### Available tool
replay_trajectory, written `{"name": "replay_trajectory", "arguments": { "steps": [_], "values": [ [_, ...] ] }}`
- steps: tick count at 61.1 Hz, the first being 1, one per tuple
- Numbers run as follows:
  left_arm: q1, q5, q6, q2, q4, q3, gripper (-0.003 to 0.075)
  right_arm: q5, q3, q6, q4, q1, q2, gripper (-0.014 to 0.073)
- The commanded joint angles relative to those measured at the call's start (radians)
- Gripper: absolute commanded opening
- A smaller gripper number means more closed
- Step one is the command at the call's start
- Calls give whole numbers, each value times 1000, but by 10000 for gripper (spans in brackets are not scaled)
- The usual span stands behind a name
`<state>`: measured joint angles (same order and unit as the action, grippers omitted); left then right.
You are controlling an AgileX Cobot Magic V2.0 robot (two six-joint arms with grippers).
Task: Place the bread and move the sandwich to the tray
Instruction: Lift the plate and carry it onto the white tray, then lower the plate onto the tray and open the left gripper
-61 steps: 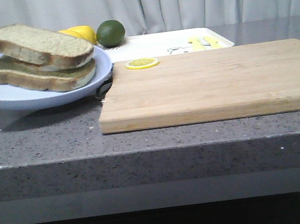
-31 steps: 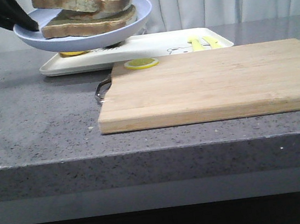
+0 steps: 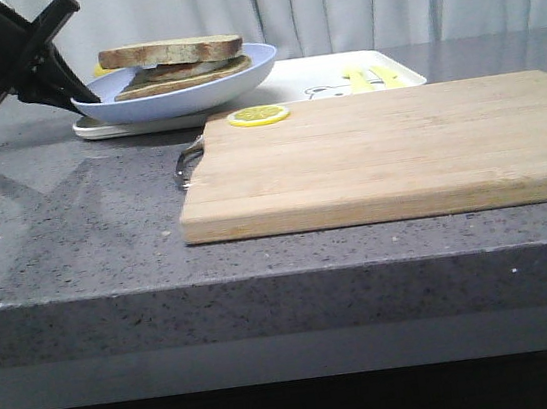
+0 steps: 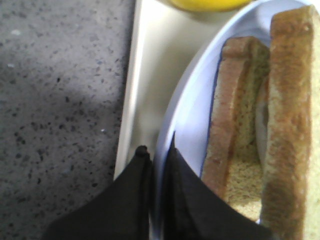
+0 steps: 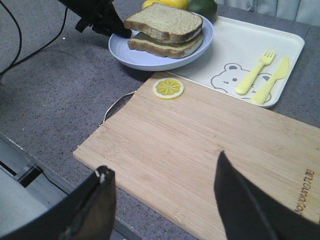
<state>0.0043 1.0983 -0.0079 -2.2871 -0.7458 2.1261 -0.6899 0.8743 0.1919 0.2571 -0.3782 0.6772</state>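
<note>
We had the sandwich assembled on its blue plate over the tray; our left claw pinched the plate's rim, release remaining; right claw gaped empty.

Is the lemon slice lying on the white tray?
No, the lemon slice lies on a corner of the wooden cutting board, beside the tray.

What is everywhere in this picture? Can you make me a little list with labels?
Left tool: shut on the pale blue round plate
Plate's load: brown-crusted egg sandwich
Plate's place: over the near-left end of the white rectangular tray
Also on tray: yellow fork and knife
Wooden cutting board: bare except a lemon slice
Right tool: open above the board
</note>
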Motion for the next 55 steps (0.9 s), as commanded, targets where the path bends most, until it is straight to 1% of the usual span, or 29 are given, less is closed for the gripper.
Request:
{"name": "replay_trajectory", "arguments": {
  "steps": [1, 6, 13, 17, 19, 25, 30, 39, 55],
  "values": [
    [-5, -16, -18, 73, -101, 44, -11, 68, 25, -2, 5, 6, 0, 456],
    [-5, -13, -18, 71, -101, 44, 45, 68, 25, -2, 5, 6, 0, 456],
    [-5, -3, -18, 71, -101, 44, 177, 68, 25, -2, 5, 6, 0, 456],
    [-5, 14, -8, 75, -101, 44, 241, 68, 25, -2, 5, 6, 0, 456],
    [-4, 25, 2, 80, -100, 44, 253, 68, 25, -2, 5, 6, 0, 456],
    [-4, 49, 61, 111, -97, 44, 253, 68, 25, -2, 5, 6, 0, 456],
    [-4, 62, 68, 152, -81, 44, 253, 68, 25, -2, 5, 6, 0, 456],
    [-4, 71, 114, 254, -16, 44, 252, 68, 25, -2, 5, 6, 0, 456],
    [-7, 101, 153, 455, 103, 30, 249, 68, 25, -2, 5, 6, 0, 456]
  ]
}}
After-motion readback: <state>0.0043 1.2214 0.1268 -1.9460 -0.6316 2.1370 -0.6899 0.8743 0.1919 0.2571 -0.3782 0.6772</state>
